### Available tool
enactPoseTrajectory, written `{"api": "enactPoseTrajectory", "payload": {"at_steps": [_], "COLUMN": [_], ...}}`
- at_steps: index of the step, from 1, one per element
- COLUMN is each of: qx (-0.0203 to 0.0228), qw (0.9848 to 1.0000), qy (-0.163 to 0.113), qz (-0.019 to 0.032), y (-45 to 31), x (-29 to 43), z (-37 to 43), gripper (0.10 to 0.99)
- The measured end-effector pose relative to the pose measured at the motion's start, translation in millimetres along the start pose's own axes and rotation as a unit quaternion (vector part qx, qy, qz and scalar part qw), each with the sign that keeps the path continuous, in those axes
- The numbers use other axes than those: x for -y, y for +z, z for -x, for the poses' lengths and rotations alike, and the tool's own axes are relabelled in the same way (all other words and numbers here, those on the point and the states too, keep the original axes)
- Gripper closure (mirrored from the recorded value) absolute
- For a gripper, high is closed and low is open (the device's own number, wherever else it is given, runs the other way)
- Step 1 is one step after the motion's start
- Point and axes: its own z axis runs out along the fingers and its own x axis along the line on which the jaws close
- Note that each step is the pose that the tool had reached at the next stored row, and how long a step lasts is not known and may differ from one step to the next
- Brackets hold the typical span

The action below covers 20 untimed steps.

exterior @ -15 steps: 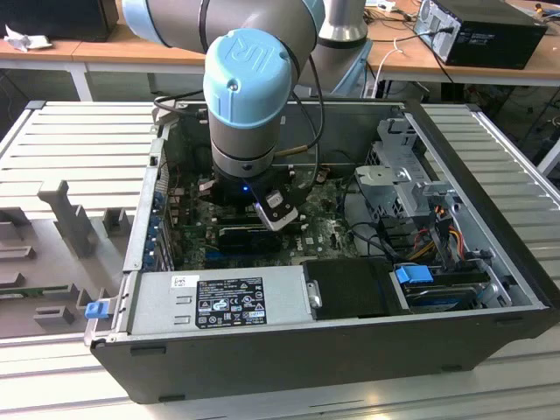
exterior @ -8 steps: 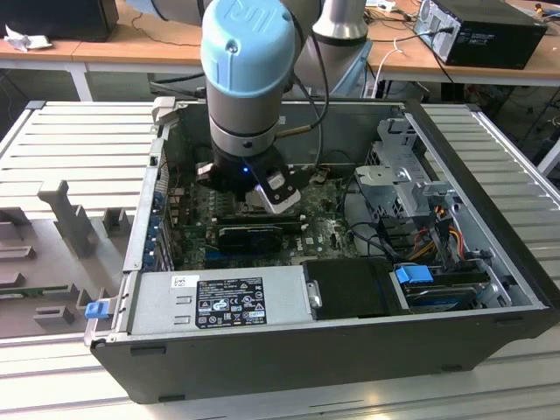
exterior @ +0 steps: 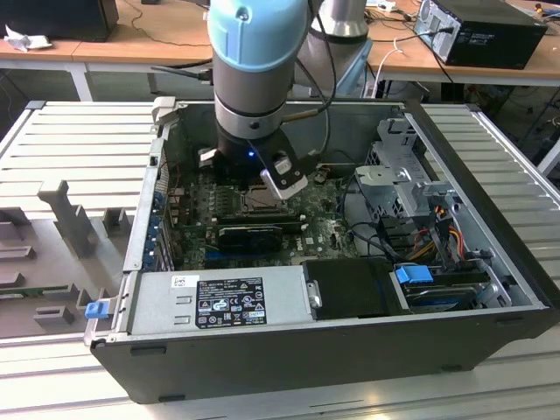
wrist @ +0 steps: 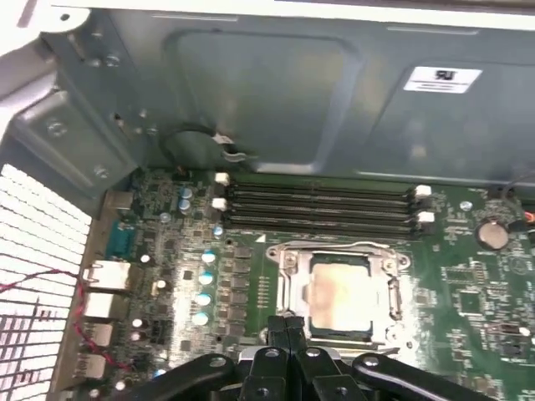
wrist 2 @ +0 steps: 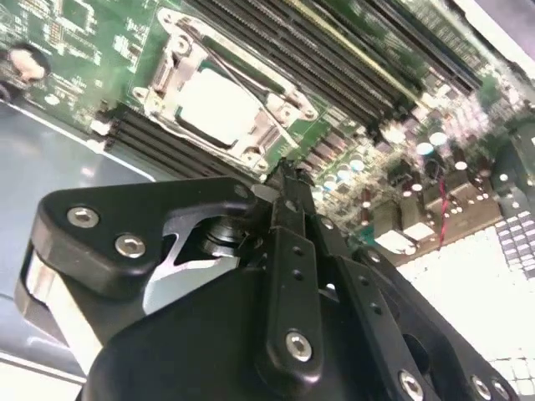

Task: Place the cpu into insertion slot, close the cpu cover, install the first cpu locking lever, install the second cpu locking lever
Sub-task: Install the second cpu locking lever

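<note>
The cpu (wrist: 343, 302) sits in the slot (wrist: 291, 280) under the closed cover (wrist: 336, 249); empty jaws clenched at the slot's edge, apparently to press a lever.

Ribbed pale grey metal worktop (exterior: 516, 166) spanning the foreground. Behind it, a long light-wood desk (exterior: 131, 39) on white legs, strewn with cables, carries a black box-shaped computer case (exterior: 481, 31) at the exterior view's right. Grey moulded fixtures (exterior: 61, 219) stand at left.

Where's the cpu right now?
The cpu sits in the insertion slot on the green board, framed by the cpu cover in both wrist views, beside the long black ram slots, just beyond the gripper.
</note>
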Motion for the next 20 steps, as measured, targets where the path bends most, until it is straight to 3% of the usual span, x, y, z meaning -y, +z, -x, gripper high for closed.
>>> {"api": "enactPoseTrajectory", "payload": {"at_steps": [3, 7, 11, 15, 20], "qx": [-0.0060, -0.0067, -0.0066, -0.0067, -0.0067], "qw": [1.0000, 1.0000, 1.0000, 1.0000, 1.0000], "qy": [0.002, 0.002, 0.003, 0.003, 0.003], "qz": [0.0005, 0.0005, 0.0006, 0.0005, 0.0005], "y": [1.5, 8.2, 14.4, 22.3, 33.2], "x": [1.9, 12.4, 20.8, 23.7, 27.7], "z": [14.4, 16.8, 16.0, 3.9, 2.2], "gripper": [0.980, 0.980, 0.980, 0.980, 0.980]}}
